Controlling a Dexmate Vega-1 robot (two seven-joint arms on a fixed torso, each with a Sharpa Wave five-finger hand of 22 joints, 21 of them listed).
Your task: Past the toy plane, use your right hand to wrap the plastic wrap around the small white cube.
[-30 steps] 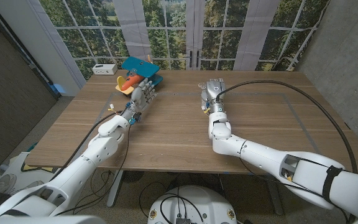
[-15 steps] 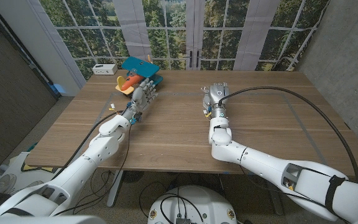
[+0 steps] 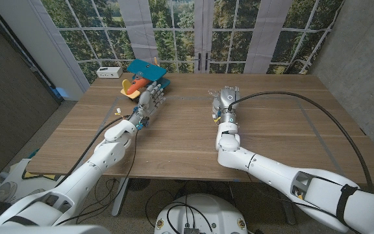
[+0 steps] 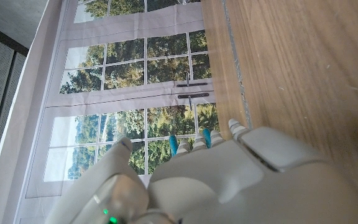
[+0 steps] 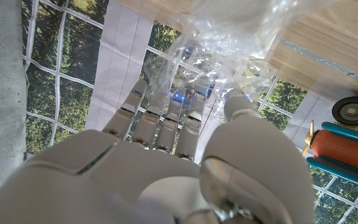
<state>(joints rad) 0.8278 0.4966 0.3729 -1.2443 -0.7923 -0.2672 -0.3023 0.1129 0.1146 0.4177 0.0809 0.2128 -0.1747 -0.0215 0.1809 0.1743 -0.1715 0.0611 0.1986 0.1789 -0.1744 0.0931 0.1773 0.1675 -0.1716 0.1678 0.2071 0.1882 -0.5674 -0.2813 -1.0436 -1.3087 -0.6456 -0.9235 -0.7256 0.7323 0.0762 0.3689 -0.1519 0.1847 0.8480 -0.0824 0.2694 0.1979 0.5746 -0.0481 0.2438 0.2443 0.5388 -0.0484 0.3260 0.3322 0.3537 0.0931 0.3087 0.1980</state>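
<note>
The toy plane (image 3: 143,77), with blue wings and an orange body, lies at the table's far left; it also appears in the right wrist view (image 5: 345,149). My right hand (image 3: 225,101) is mid-table, to the right of the plane. Crumpled clear plastic wrap (image 5: 225,38) is bunched between its thumb and fingertips (image 5: 166,109), and a bit of wrap (image 3: 211,97) shows beside the hand in the head view. The white cube is hidden. My left hand (image 3: 149,99) holds nothing, with its fingers stretched towards the plane.
A white box (image 3: 110,71) stands at the table's far left corner, beside the plane. The wooden table (image 3: 284,130) ends just below both forearms. A thick black cable (image 3: 317,104) arcs over the right side.
My right forearm has swung a little to the left and the hand has shifted slightly over the wrap. The left arm has stayed where it was.
</note>
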